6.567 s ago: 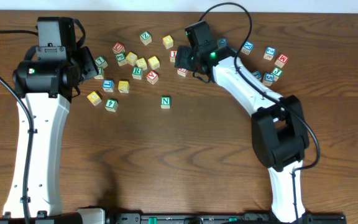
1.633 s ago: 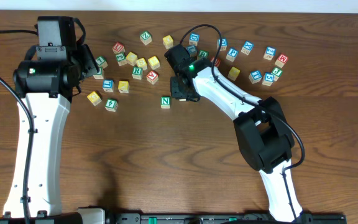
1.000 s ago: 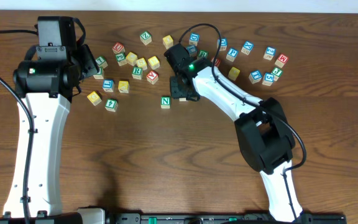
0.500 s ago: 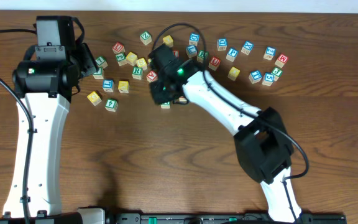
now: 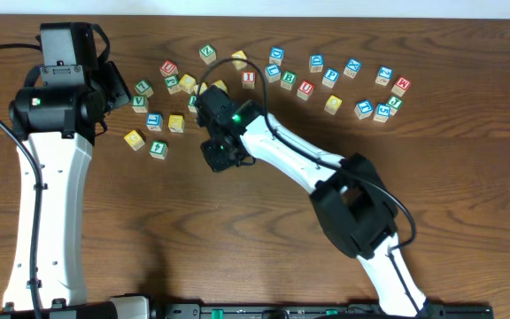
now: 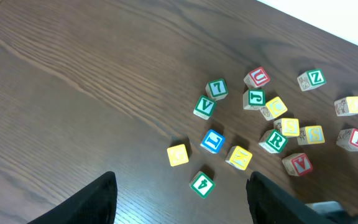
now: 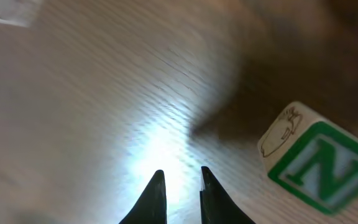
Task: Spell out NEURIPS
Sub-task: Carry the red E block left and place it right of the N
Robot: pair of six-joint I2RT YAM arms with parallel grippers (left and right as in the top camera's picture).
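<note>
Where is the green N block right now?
In the right wrist view, the green N block lies on the table at the right edge, just right of that arm's nearly shut jaws, not between them.

Table: a dark brown wooden table [image 6: 73, 74] is filling the view, its grain running in long streaks.
Green 7 and V: a green 7 cube [image 6: 216, 89] is sitting just beside a green V cube [image 6: 204, 107].
Green Z: a green Z cube [image 6: 311, 79] is resting at the scatter's far edge.
Green 4: a green 4 cube [image 6: 202, 184] is sitting alone, nearest the left wrist camera.
Red A: a red A cube [image 6: 297, 163] is lying turned at an angle.
</note>
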